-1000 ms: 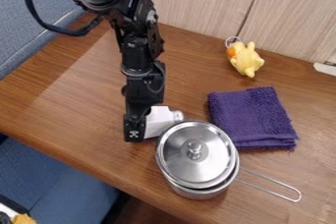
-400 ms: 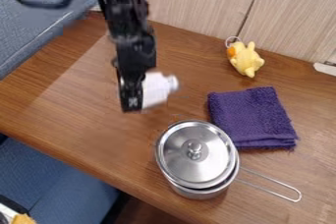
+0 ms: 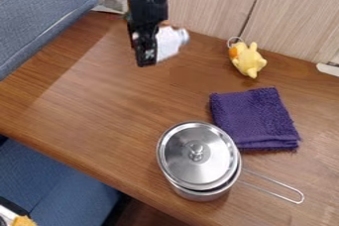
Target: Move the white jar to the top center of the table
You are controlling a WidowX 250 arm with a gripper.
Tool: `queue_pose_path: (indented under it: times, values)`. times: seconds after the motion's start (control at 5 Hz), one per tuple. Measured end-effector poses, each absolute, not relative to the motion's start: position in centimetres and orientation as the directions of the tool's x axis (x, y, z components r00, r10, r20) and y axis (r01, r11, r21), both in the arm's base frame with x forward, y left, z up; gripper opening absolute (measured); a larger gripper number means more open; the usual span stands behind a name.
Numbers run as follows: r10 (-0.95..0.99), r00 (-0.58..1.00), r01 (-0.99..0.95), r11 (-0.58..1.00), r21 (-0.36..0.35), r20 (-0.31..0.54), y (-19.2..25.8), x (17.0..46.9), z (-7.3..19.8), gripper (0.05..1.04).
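My gripper hangs over the upper part of the wooden table, left of the yellow toy and close to the wall panels. It is shut on the white jar, which sticks out on the right side of the gripper, tilted, with its cap pointing up and to the right. The gripper hides the jar's left part. The jar appears held above the table top.
A lidded metal pot with a wire handle stands at the lower middle. Right of centre lies a folded purple cloth. The yellow plush toy rests near the wall panels.
From beside the pot, the gripper has carried the white jar up the view to the back of the table. Pot, cloth and toy have stayed put.
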State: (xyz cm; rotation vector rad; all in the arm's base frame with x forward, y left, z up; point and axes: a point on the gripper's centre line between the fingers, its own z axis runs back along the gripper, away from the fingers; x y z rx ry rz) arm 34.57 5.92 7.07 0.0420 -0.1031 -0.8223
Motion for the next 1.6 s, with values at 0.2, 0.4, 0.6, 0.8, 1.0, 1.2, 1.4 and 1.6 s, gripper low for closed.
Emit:
queue_pose_path:
  times: [0.2,0.4,0.6,0.8,1.0,1.2,1.4,1.6]
  values:
    - [-0.719,0.691,0.713,0.695,0.093,0.076,6.6,38.2,7.0,0.738]
    - [-0.728,0.681,0.721,0.685,0.101,0.079,6.7,41.0,6.5,0.738]
    - [-0.752,0.657,0.745,0.659,0.103,0.063,6.4,42.9,5.2,0.738]
    - [-0.771,0.635,0.765,0.637,0.098,0.057,5.8,43.9,4.0,0.738]
    - [-0.786,0.618,0.782,0.619,0.077,0.036,5.4,45.1,2.0,0.738]
    - [-0.786,0.617,0.784,0.618,0.064,0.033,5.1,46.1,0.4,0.738]
    - [-0.784,0.62,0.782,0.621,0.055,0.03,5.1,46.4,0.3,0.738]
    - [-0.776,0.631,0.774,0.631,0.054,0.023,5.2,46.4,0.3,0.786]
